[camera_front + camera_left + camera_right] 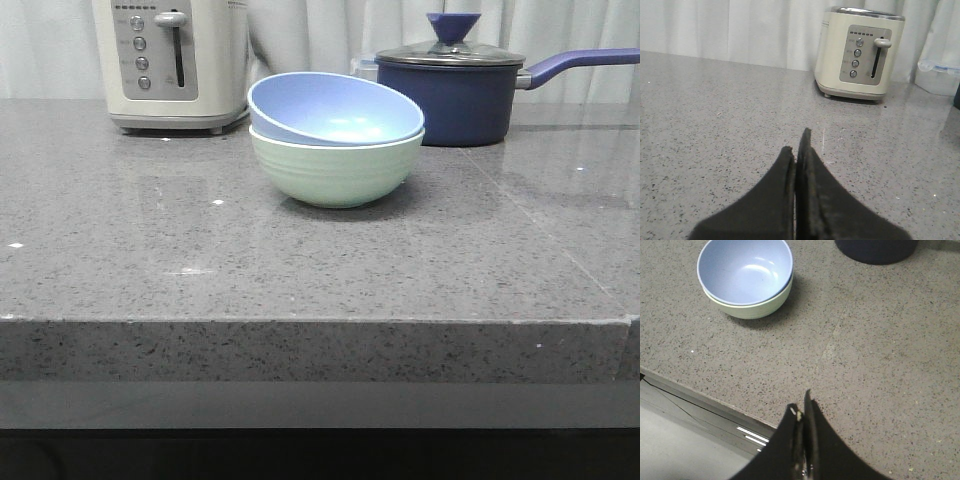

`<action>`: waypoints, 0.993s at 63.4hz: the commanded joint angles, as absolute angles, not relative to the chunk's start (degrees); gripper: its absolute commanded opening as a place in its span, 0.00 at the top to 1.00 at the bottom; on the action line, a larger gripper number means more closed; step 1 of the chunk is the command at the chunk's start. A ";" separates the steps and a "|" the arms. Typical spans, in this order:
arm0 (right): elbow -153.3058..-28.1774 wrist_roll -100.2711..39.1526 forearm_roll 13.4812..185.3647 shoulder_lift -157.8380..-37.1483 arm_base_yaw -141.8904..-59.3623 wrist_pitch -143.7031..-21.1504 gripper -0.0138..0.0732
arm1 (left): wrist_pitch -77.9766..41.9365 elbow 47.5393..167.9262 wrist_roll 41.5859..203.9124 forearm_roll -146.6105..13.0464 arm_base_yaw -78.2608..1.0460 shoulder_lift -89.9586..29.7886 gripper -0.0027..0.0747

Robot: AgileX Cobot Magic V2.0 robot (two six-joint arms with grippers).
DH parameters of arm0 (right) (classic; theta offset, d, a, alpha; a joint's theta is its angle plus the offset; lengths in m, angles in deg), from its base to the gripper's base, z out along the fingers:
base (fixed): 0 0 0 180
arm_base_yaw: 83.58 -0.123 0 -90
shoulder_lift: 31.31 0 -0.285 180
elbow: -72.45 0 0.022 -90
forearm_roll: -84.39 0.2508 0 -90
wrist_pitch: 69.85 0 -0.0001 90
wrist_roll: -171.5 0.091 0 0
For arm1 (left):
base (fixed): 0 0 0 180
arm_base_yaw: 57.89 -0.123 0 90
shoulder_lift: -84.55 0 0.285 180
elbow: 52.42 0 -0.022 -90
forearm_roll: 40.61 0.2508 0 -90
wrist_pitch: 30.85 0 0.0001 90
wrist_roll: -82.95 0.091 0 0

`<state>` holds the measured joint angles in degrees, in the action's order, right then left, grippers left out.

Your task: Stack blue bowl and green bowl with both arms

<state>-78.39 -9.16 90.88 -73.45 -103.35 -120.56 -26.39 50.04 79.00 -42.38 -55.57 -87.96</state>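
Your blue bowl [335,108] tilted inside the green bowl [335,170] mid-counter, left gripper [799,150] and right gripper [802,410] both pressed closed, empty, well apart from the stack.

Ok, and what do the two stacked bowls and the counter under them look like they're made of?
The blue bowl and the green bowl look like matte moulded plastic or a fibre composite: flat pastel colour, soft highlights, and faint ridges on the green one's outside. It could be glazed ceramic, though the dull sheen suggests otherwise. The counter appears to be polished speckled grey stone or quartz, with faint reflections.
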 commanded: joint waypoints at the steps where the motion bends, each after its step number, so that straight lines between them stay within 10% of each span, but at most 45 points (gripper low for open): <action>1: -79.71 -9.33 90.41 -73.45 -103.20 -116.79 0.90 | -31.46 49.76 79.27 -42.87 -55.49 -88.88 0.99; 63: -77.20 -9.33 89.26 -71.37 -100.36 -114.62 0.90 | -31.46 49.76 79.27 -42.87 -55.49 -88.88 0.99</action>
<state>-77.31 -9.16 90.74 -72.47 -102.63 -119.91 -26.65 50.04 79.25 -42.38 -55.57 -87.96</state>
